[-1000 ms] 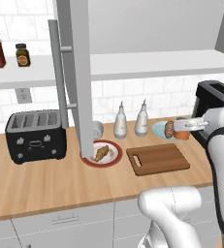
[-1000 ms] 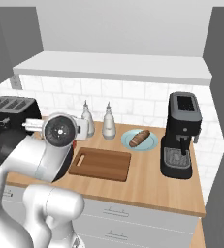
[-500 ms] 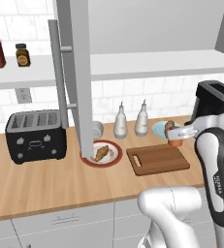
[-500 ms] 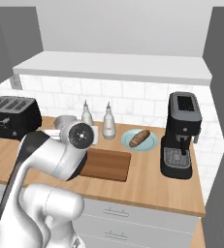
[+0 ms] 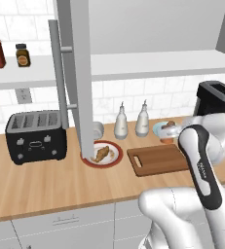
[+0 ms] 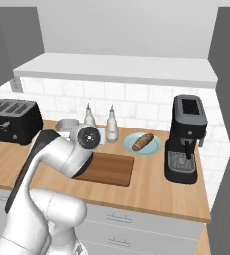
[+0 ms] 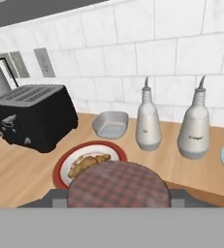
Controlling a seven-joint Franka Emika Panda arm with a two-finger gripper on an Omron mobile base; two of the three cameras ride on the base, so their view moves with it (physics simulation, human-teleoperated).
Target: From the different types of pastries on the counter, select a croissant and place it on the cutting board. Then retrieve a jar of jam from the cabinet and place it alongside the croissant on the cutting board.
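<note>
White arm bent low over the cutting board (image 5: 158, 159), gripper (image 7: 117, 193) clamping the jar of jam (image 7: 117, 186).

Croissant (image 5: 101, 153) golden, flaky, lying flat on red-rimmed plate (image 5: 115, 161) on surface (image 5: 46, 182). Cutting board (image 5: 155, 160) dark brown, flat, bare, right of plate. Brown bun (image 6: 143, 141) on blue plate (image 6: 155, 147). Cabinet (image 5: 80, 73) door open.
</note>
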